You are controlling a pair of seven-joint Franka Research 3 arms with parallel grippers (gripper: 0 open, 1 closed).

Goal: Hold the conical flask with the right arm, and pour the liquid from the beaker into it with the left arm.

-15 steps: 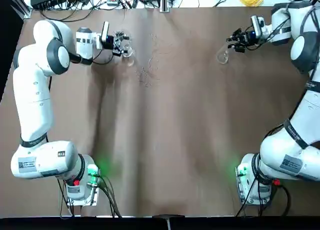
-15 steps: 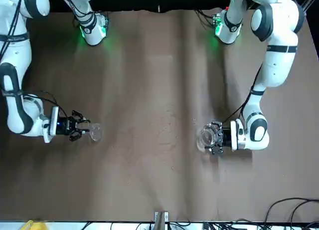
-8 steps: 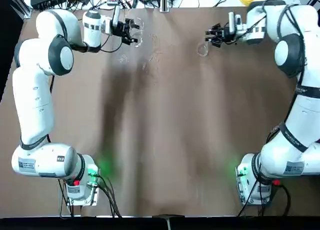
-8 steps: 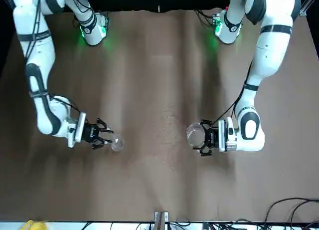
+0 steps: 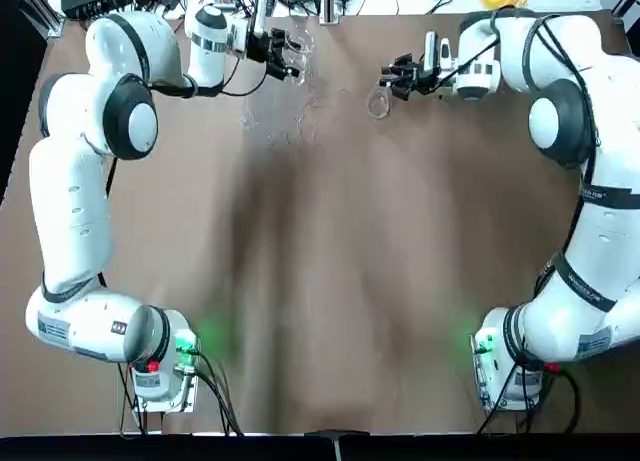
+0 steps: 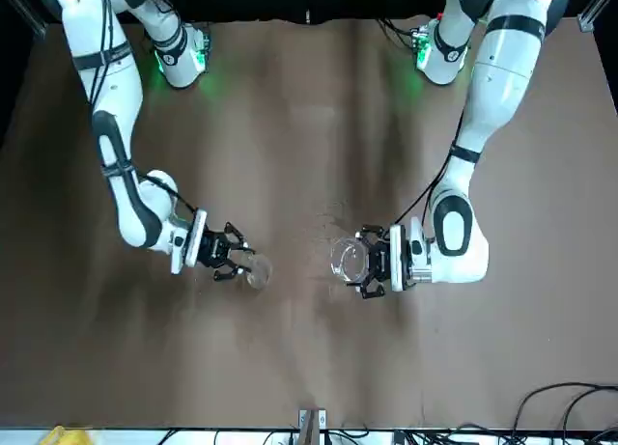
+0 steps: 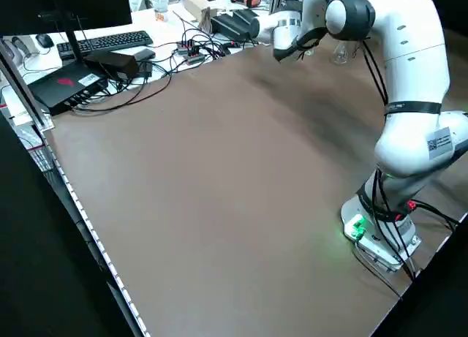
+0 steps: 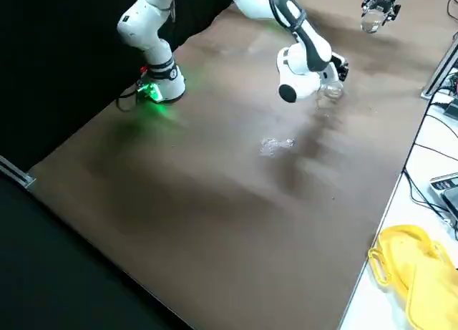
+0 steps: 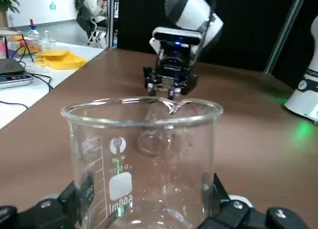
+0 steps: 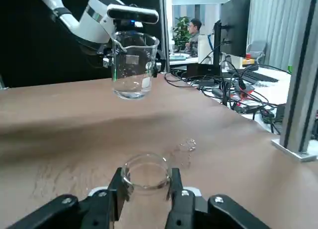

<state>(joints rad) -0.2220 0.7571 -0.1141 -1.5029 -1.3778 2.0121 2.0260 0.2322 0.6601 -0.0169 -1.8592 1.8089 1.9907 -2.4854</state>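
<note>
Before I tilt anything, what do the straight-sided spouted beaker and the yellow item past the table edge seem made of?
The clear beaker looks like smooth glass: see-through, bright rim glints. The yellow item looks like matte fabric or soft rubber, softly creased.

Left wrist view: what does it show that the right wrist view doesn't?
Left wrist view only: yellow cloth-like item on the side table, and printed markings on the beaker facing the camera.
Right wrist view only: a monitor, tangled cables and a wet patch on the table.
Both: beaker held by the left gripper, flask held by the right gripper.
</note>
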